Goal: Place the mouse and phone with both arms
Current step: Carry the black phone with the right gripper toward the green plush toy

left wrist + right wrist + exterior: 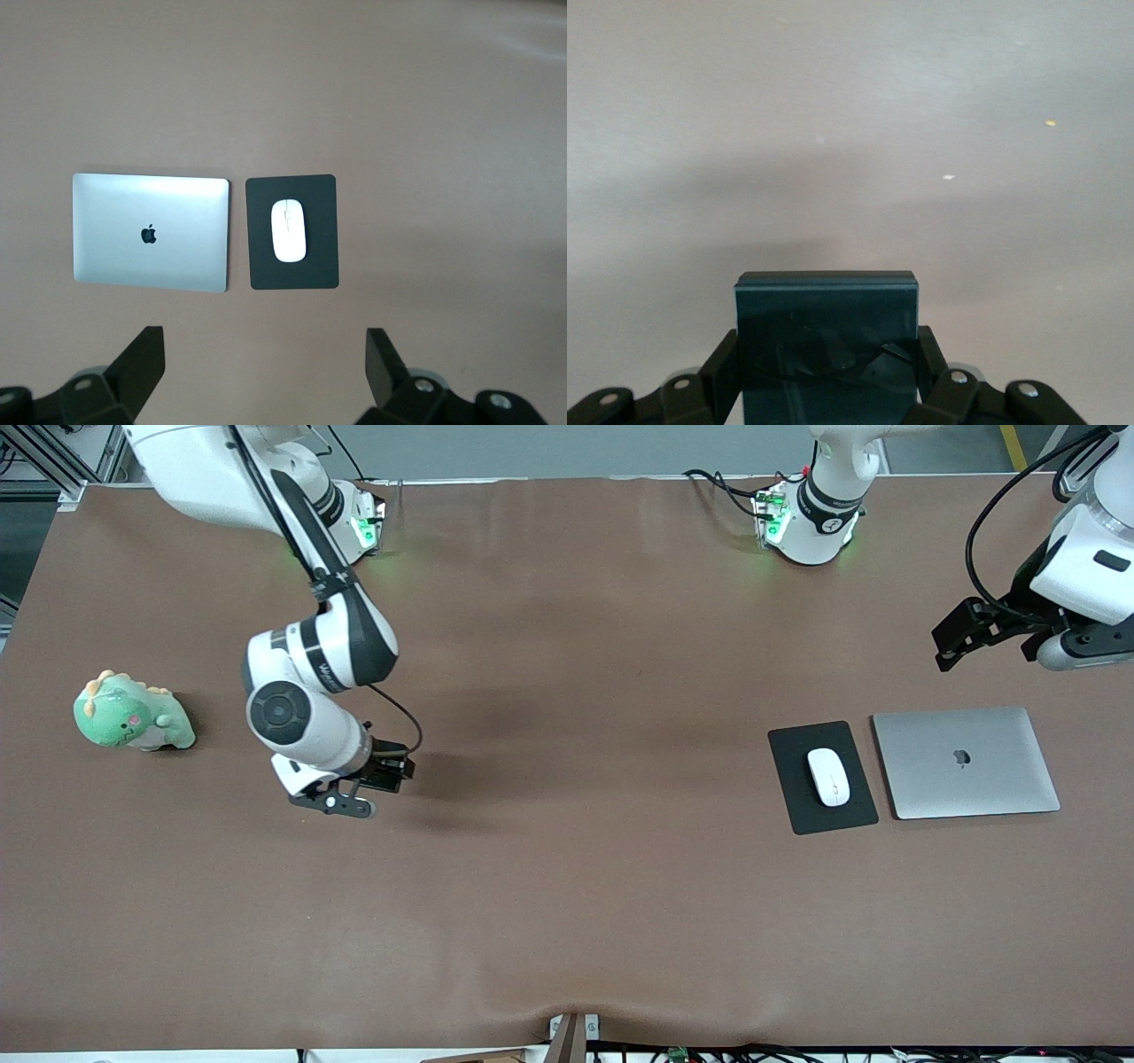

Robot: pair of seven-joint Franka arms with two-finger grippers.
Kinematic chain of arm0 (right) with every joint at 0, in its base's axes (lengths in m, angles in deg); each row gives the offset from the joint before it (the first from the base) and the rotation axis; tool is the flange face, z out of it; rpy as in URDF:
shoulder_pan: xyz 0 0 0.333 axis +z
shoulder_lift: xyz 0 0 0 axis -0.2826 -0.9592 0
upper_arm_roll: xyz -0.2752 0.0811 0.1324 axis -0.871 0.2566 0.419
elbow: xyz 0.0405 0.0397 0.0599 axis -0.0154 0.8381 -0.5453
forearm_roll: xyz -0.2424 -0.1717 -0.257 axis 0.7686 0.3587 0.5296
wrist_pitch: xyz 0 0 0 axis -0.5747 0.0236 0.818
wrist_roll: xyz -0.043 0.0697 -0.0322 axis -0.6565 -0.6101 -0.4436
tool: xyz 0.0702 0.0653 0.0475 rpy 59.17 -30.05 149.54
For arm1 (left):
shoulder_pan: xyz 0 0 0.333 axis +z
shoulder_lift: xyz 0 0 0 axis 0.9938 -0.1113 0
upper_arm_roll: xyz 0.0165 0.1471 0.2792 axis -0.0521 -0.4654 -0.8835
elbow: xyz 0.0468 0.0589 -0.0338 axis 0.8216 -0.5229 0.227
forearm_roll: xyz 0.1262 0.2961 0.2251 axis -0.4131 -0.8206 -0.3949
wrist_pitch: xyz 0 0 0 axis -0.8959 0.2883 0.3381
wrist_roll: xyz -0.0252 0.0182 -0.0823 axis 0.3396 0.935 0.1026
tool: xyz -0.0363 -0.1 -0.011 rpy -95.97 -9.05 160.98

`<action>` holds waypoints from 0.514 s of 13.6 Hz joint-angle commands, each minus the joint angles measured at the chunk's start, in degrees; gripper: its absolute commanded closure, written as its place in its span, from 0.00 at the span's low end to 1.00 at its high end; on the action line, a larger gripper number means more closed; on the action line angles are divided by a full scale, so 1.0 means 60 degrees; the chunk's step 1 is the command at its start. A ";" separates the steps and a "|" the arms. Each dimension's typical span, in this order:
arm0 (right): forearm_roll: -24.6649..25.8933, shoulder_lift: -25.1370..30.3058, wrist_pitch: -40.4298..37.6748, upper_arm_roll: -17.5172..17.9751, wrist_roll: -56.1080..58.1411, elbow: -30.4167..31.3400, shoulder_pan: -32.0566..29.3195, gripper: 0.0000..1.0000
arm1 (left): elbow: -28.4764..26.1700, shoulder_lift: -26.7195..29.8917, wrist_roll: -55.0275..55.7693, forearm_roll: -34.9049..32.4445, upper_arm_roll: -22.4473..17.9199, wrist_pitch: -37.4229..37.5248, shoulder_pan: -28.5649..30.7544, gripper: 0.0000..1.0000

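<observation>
I had the right gripper [383, 778] clenched on the phone [826, 341], holding the dark slab up over bare brown desk [567, 921] toward the right arm's end, well apart from everything else. Its fingers [719, 372] pressed the phone's two long sides. The left gripper [952, 638] hung released, jaws wide, over the desk near the edge at the left arm's end. Through the left wrist camera I saw the white mouse [289, 230] lying on the black mouse pad [323, 266], roughly in its middle. The closed silver laptop [992, 779] lay just beside the pad, toward the left arm's end. A green plush dinosaur [131, 713] sat near the edge at the right arm's end.
</observation>
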 commanded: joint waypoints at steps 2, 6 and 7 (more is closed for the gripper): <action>0.0094 0.1013 0.0167 0.0140 0.1199 0.1327 -0.0933 1.00 | -0.0274 0.0505 -0.0401 0.0188 -0.1420 0.0347 -0.1349 0.00; 0.0139 0.1437 0.1143 0.0140 0.2428 0.2451 -0.1798 1.00 | -0.0641 0.0755 -0.0431 0.0027 -0.1686 0.0348 -0.1775 0.00; 0.0124 0.1555 0.1729 0.0126 0.2823 0.2906 -0.2003 1.00 | -0.0656 0.0770 -0.0431 -0.0133 -0.1687 0.0348 -0.1776 0.00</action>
